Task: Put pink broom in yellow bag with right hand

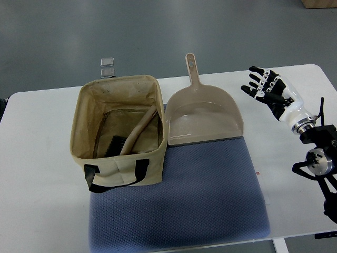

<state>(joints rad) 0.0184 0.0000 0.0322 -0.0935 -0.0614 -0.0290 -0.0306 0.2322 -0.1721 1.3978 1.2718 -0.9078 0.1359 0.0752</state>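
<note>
The yellow bag (119, 169) stands open on the left part of the blue mat. Inside it lies the pink broom (138, 133), its handle leaning toward the bag's right wall and its dark bristles low on the left. My right hand (263, 84) hovers above the table at the upper right, well away from the bag, fingers spread and holding nothing. The left arm does not show.
A pink dustpan (202, 116) lies to the right of the bag, its handle pointing to the far table edge. The blue mat (200, 195) covers the table's front middle. A small clear object (108, 67) sits behind the bag at the far edge.
</note>
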